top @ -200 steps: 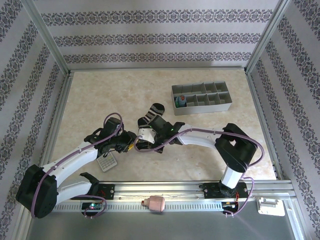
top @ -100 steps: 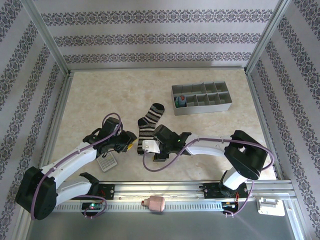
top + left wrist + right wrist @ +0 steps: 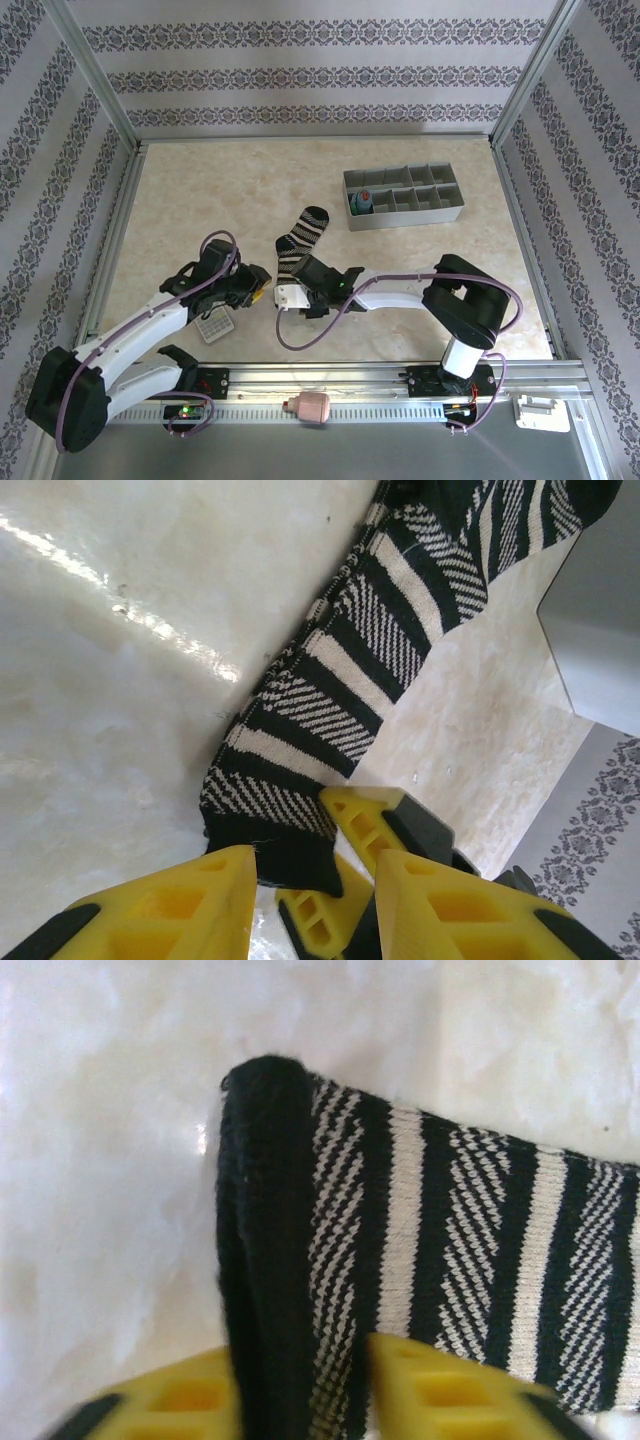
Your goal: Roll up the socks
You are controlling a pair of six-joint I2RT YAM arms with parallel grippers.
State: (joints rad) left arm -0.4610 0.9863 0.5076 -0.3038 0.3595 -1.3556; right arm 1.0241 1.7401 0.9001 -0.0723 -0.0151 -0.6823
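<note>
The striped sock (image 3: 301, 238) is lying flat near the middle of the surface (image 3: 200, 200), its toe pointing toward 1 o'clock and its black cuff toward 6 o'clock. The right tool (image 3: 290, 290) is reaching in from 3 o'clock and closing on that cuff. In the right wrist view the right tool's fingers are still apart, with the cuff's black edge of the striped sock (image 3: 450, 1260) between them, not yet held.

The left tool (image 3: 262, 290) is sitting just beside the cuff at its 9 o'clock. In the left wrist view the left tool (image 3: 312, 865) is keeping its yellow fingers (image 3: 170, 905) a moderate way apart, gripping nothing, with the cuff end of the striped sock (image 3: 360, 660) lying at their tips.

The blue-grey sock (image 3: 363, 203) is sitting in the near-left compartment of the grey tray (image 3: 420, 217), at 2 o'clock from the striped sock and well apart from it. A calculator (image 3: 213, 325) is lying at 7 o'clock of the left tool
</note>
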